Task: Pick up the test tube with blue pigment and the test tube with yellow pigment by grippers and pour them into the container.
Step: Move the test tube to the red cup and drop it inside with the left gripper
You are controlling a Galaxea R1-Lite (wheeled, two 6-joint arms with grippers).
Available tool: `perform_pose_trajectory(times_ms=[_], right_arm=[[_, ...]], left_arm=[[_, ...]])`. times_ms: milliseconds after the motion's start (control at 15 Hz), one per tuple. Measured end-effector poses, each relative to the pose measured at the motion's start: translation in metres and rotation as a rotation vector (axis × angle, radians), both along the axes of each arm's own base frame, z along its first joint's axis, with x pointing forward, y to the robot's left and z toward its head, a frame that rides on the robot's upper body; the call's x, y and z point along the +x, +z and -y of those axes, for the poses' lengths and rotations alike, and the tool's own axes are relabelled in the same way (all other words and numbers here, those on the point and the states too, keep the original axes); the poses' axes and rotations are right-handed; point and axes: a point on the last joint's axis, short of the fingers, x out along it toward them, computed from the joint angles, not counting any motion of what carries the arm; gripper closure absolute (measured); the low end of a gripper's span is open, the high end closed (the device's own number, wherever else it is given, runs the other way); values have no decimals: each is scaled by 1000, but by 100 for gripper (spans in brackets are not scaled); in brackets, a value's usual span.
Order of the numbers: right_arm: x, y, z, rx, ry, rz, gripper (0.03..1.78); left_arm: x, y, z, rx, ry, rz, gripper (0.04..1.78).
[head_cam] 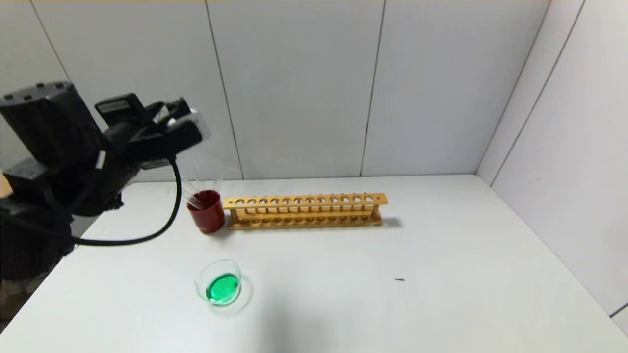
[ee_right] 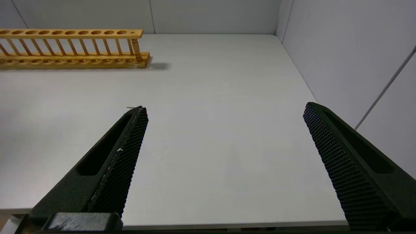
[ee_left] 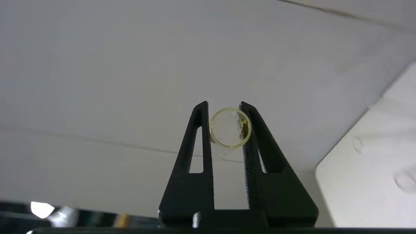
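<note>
Up left, the black left tool (ee_left: 226,125) pinches 1 yellow-rimmed clear glass tube (ee_left: 230,127), body hidden; the right tool (ee_right: 224,112) gapes wide.

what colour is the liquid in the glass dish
Green, clearest in the head view: the small clear glass dish holds a bright green pool.

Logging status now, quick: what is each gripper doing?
Left gripper: shut on the test tube with yellow pigment.
Right gripper: open, holding nothing.

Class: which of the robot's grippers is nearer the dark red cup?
Left. The left gripper is raised just above and to the left of the red cup, clamping a test tube. The right gripper hangs open over bare table, right of the wooden rack.
</note>
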Motion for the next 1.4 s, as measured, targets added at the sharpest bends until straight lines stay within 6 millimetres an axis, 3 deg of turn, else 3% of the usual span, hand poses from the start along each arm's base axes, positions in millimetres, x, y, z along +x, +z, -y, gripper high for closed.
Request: perform_pose_trajectory(times_ms=[133,267,800,1067,1400], right_arm=[[0,0,0,0,0,0,6],[0,0,0,0,0,0,6],[0,0,0,0,0,0,6],[0,0,0,0,0,0,6],[0,0,0,0,0,0,6]], left_arm=[[1,31,0,-208,-11,-1,151],[0,44,-1,-420,-28,-22,151],[-13,38,-2,-1071,-41,-180,151],[-11,32,3,-1139,-111,-247,151],[2,14,7,-1141,-79,-300,151]])
